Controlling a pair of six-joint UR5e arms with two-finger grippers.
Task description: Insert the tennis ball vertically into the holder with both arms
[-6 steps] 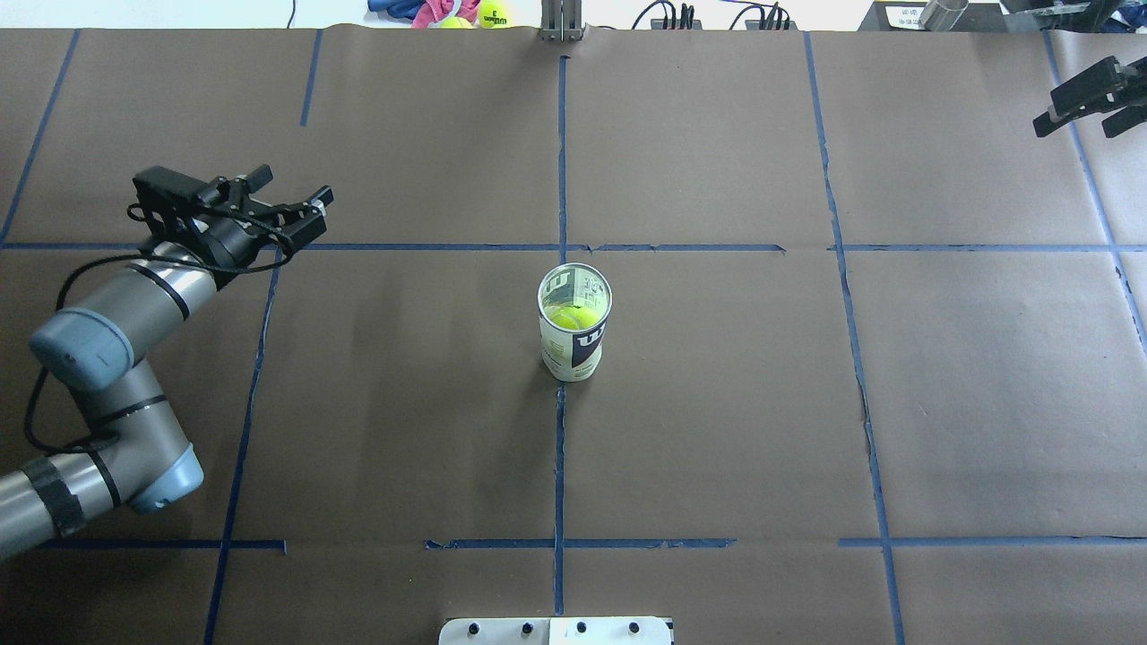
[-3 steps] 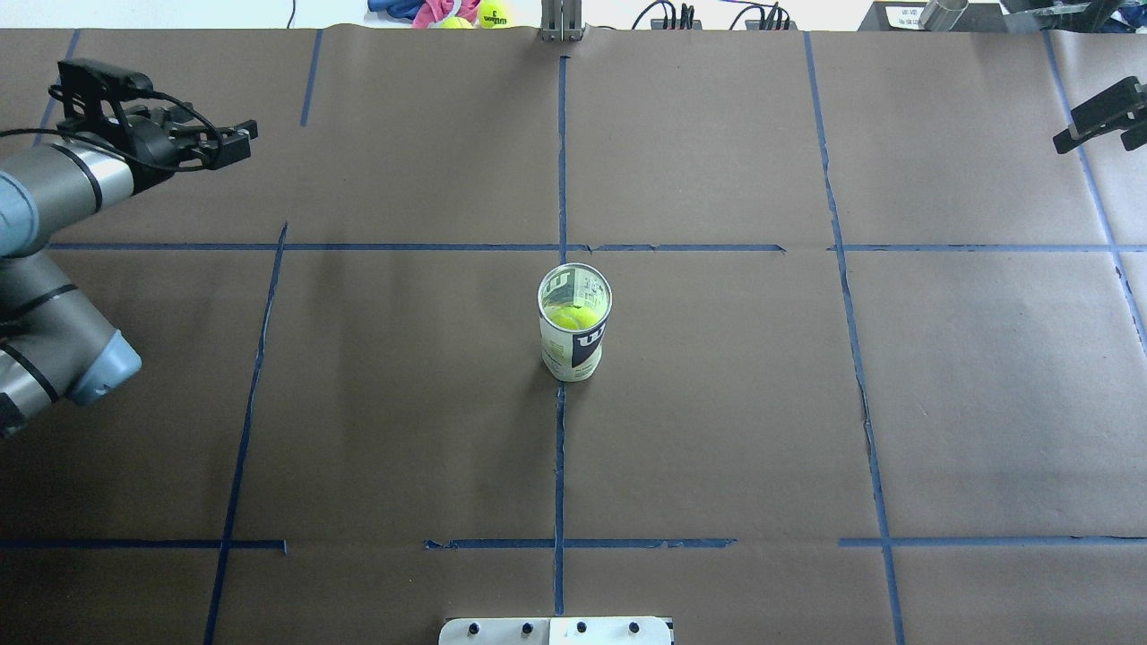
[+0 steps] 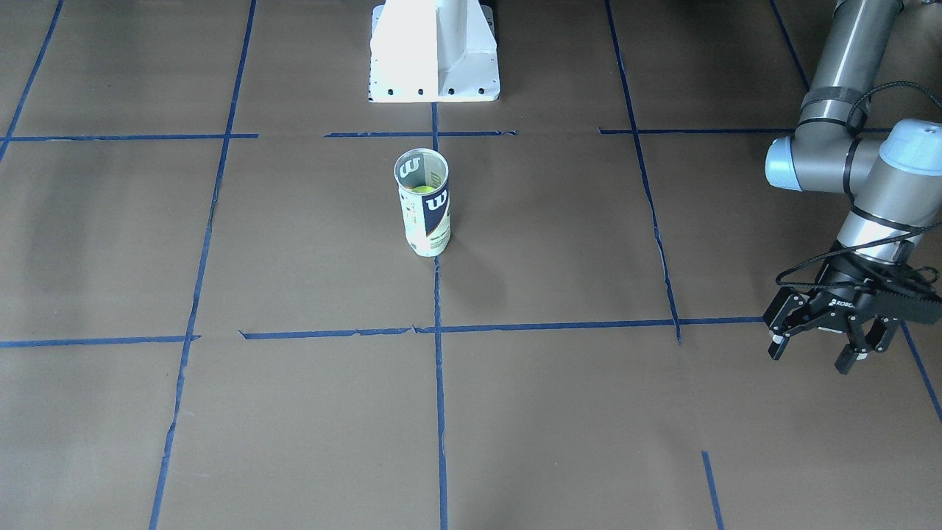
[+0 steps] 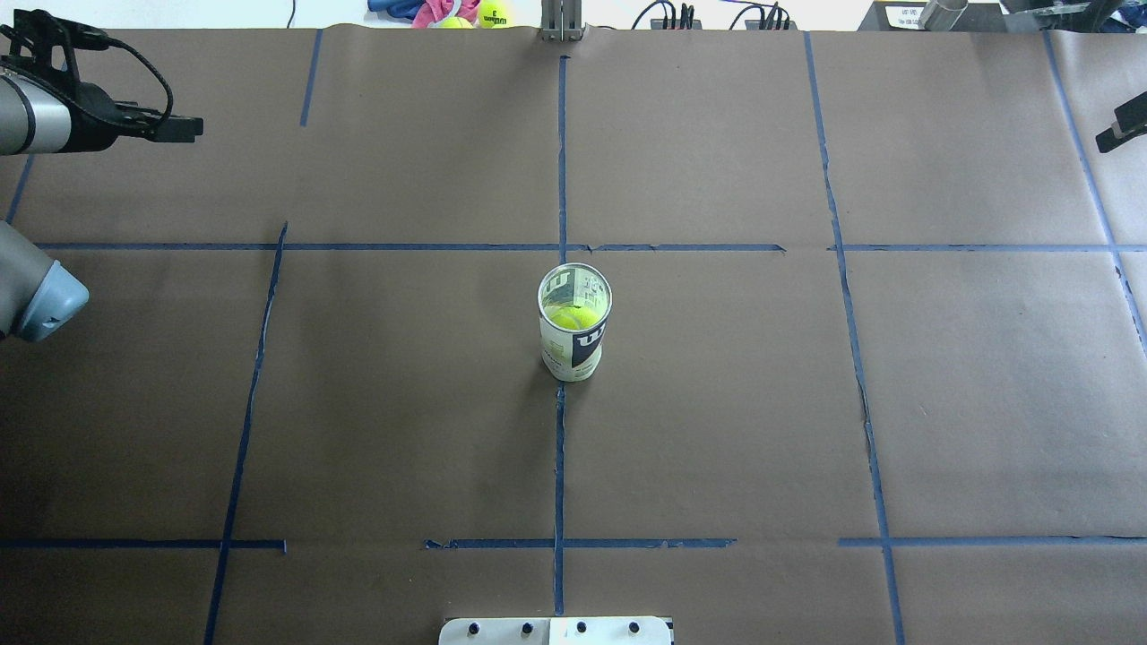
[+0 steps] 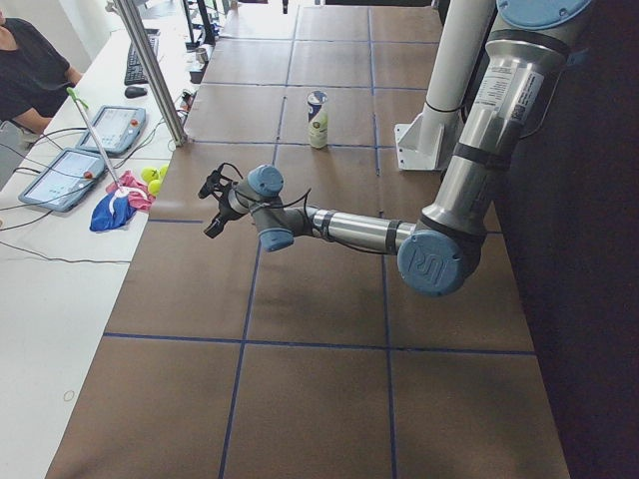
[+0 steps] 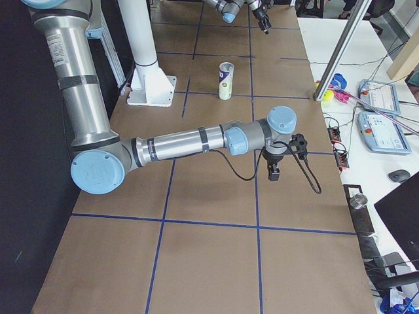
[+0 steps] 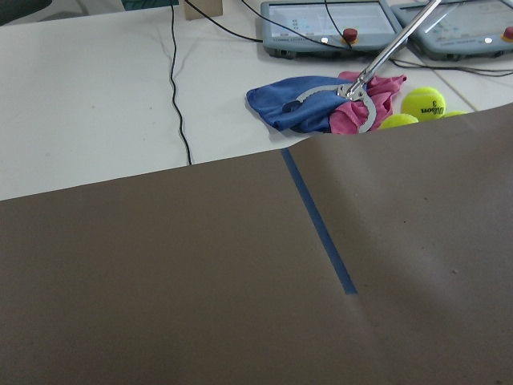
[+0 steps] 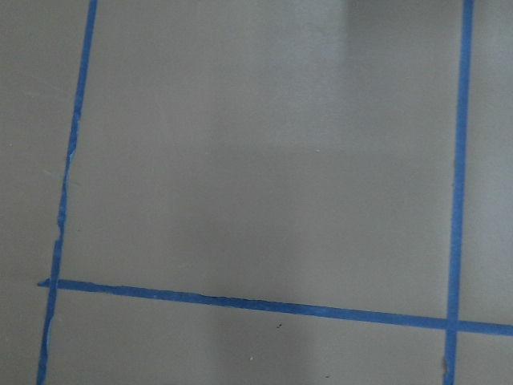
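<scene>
The holder (image 4: pixel 574 340), a clear can with a white and navy label, stands upright at the table's middle; it also shows in the front view (image 3: pixel 425 221). The yellow-green tennis ball (image 4: pixel 570 316) sits inside it, seen through the open top and in the front view (image 3: pixel 422 189). My left gripper (image 3: pixel 812 355) is open and empty, far off at the table's left side (image 4: pixel 175 128). Of my right gripper only one black finger (image 4: pixel 1125 125) shows at the overhead view's right edge; it is open. Both grippers are far from the holder.
The white pedestal base (image 3: pixel 434 51) stands at the robot's side of the table. Spare tennis balls (image 7: pixel 423 103) and a blue-pink cloth (image 7: pixel 317 104) lie on the white bench beyond the far edge, by a metal post (image 4: pixel 562 22). An operator (image 5: pixel 30 70) sits at the bench.
My left arm has swung away from the middle toward the far left corner. My right gripper has slid further out past the right edge. The holder and ball have not moved.
</scene>
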